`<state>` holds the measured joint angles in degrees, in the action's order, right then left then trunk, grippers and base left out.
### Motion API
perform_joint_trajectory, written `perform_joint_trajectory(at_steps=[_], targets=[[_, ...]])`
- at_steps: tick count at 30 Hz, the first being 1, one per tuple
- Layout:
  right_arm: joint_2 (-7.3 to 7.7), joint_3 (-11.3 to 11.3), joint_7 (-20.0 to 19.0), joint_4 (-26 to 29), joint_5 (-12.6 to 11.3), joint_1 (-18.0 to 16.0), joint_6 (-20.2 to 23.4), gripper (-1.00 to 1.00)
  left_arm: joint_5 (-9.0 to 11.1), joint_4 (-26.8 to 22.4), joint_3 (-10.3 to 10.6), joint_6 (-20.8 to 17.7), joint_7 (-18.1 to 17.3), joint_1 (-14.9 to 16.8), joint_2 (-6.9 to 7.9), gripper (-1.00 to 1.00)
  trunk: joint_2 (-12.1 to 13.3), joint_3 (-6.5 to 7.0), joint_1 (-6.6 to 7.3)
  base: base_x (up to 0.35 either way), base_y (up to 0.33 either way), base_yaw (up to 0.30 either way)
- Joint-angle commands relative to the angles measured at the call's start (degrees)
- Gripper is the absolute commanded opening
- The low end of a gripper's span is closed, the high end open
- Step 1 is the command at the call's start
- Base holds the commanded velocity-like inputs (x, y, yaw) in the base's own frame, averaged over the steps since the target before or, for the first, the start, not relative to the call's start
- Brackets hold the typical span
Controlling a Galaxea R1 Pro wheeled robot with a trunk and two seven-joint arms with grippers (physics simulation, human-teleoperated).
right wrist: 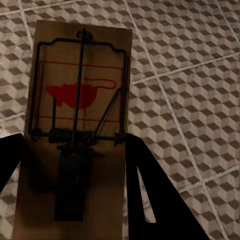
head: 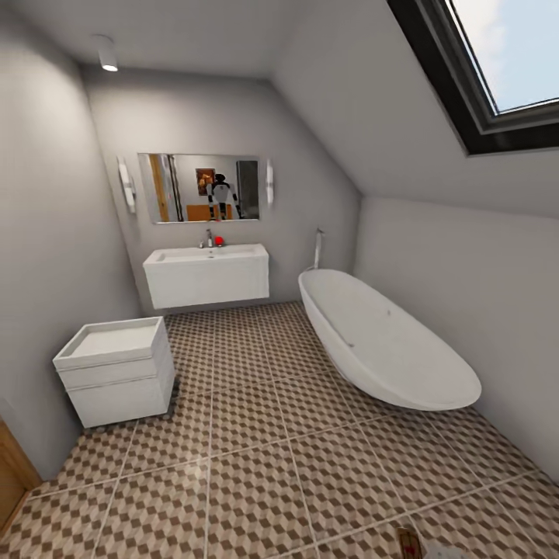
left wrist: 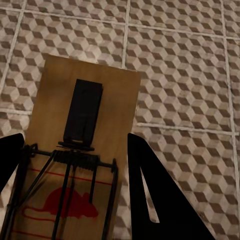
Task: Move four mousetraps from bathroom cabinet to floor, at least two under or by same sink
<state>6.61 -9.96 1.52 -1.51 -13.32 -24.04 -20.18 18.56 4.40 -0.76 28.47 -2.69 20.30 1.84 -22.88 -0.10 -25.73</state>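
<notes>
While I carry a trap in each end effector, the step in hand, as I judge it, is bringing both to the sink (head: 206, 273) and setting them on the floor (head: 256, 435) under or right beside it. To do it well I should roll close to the sink first, lower each arm until the board sits flat on the tiles, then release gently so nothing bounces away.

My left end effector (left wrist: 75, 185) is closed on the left trap (left wrist: 85, 150), its dark fingers against both long edges, the red mark near them. My right end effector (right wrist: 72, 185) holds the right trap (right wrist: 80, 120) the same way. Both boards hang above the tiles, well short of the sink, which stands on the far wall beside the bathtub (head: 380, 341).
</notes>
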Motion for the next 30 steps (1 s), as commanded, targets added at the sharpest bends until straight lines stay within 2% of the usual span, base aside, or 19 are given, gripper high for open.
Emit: perform_joint_trajectory(at_steps=[1, 7, 21, 30], targets=[[0.01, -0.5, -0.1, -0.2, -0.6, 0.0, -0.3, -1.00, 0.2, 0.3, 0.0, 0.3, -0.4, 0.1, 0.00, -1.00, 0.0, -0.02, -0.06, 0.331, 0.000, 0.251], [-0.01, -0.5, -0.1, -0.2, -0.7, 0.0, -0.3, -1.00, 0.2, 0.3, 0.0, 0.4, -0.4, 0.1, 0.00, -1.00, 0.0, -0.02, -0.06, 0.331, 0.000, 0.193], [-0.01, -0.5, -0.1, -0.1, -0.6, 0.0, -0.3, -1.00, 0.2, 0.3, 0.0, 0.3, -0.4, 0.1, -0.09, -1.00, 0.0, -0.02, -0.06, 0.332, -0.086, 0.008], [-0.01, -0.5, -0.2, -0.1, -0.6, 0.0, -0.3, -1.00, 0.1, 0.2, 0.0, 0.4, -0.4, 0.1, 0.46, -1.00, 0.0, -0.02, -0.06, 0.332, -0.080, 0.000]])
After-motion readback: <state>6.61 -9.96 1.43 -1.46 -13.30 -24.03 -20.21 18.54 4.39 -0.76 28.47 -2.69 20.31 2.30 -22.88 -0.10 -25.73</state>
